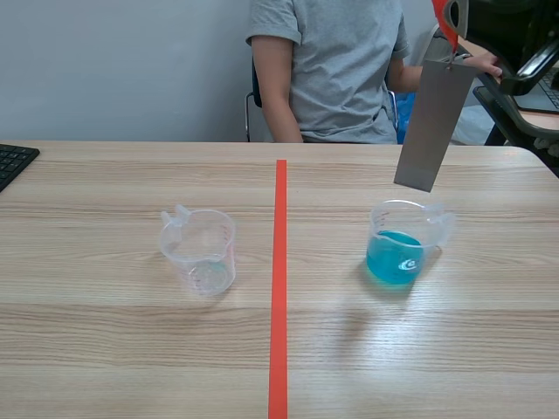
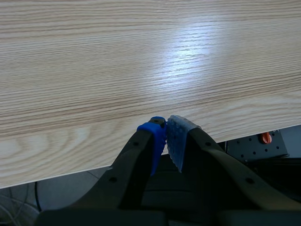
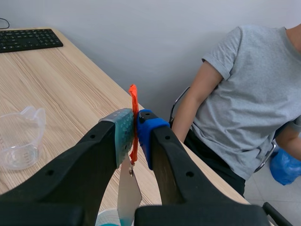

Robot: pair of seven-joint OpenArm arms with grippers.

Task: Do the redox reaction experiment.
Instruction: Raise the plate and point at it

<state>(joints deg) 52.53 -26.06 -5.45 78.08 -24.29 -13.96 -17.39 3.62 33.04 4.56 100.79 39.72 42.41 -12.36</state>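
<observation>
A grey metal plate [image 1: 434,122] hangs from an orange-red strap [image 3: 134,101], tilted, just above and behind a clear beaker of blue liquid [image 1: 402,243]. My right gripper [image 3: 135,127] is shut on that strap, raised high at the far right [image 1: 450,17]; the plate [image 3: 128,190] dangles under its fingers, over the blue beaker [image 3: 109,220]. An empty clear beaker [image 1: 201,250] stands left of the tape line, also seen in the right wrist view [image 3: 19,141]. My left gripper [image 2: 167,136] is shut on nothing, over the table's near edge, and is out of the scene view.
An orange-red tape line [image 1: 279,288] runs down the middle of the wooden table [image 2: 94,94]. A black keyboard [image 1: 13,161] lies at the far left edge. A person in a grey shirt [image 1: 327,70] sits across the table, one hand resting at the far right.
</observation>
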